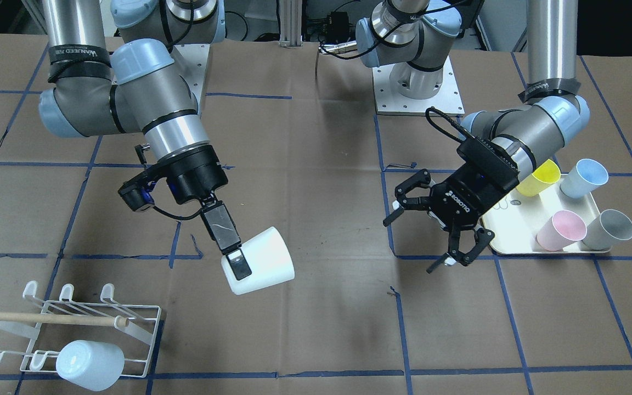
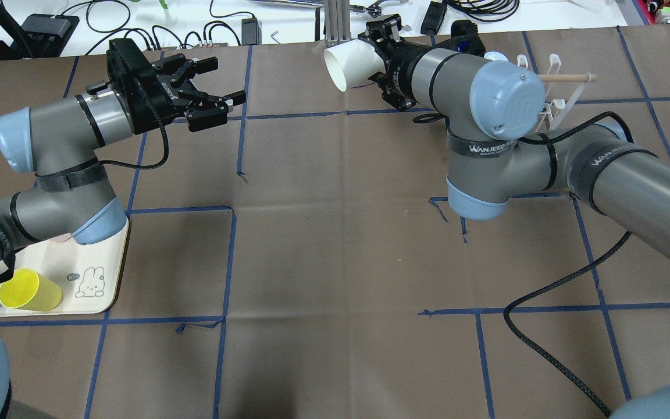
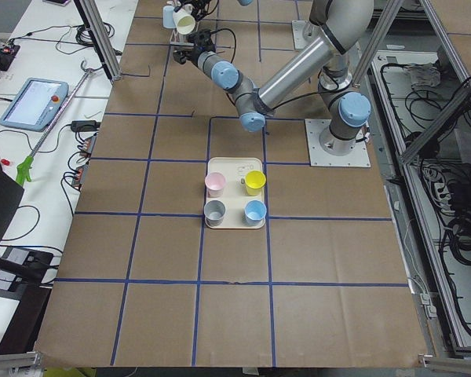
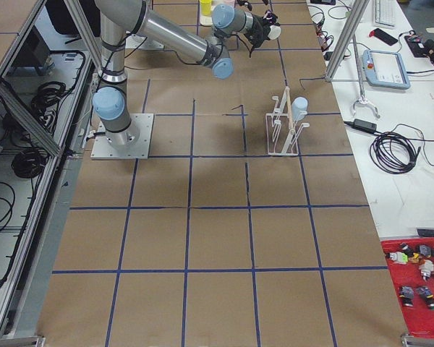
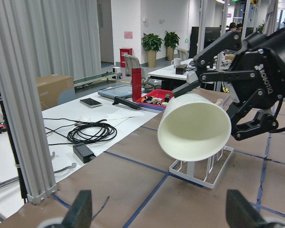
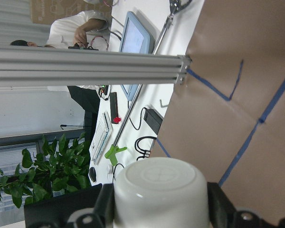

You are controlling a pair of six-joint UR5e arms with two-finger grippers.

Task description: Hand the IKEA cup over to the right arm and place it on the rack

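Note:
My right gripper is shut on a white IKEA cup and holds it on its side above the table, mouth toward the left arm. The cup also shows in the overhead view and in the left wrist view; the right wrist view shows its base between the fingers. My left gripper is open and empty, well apart from the cup, and faces it. The white wire rack with a wooden dowel stands near the right arm's side and has a pale blue cup on it.
A cream tray beside the left arm holds a yellow cup, a blue cup, a pink cup and a grey cup. A black cable lies on the table by the right arm.

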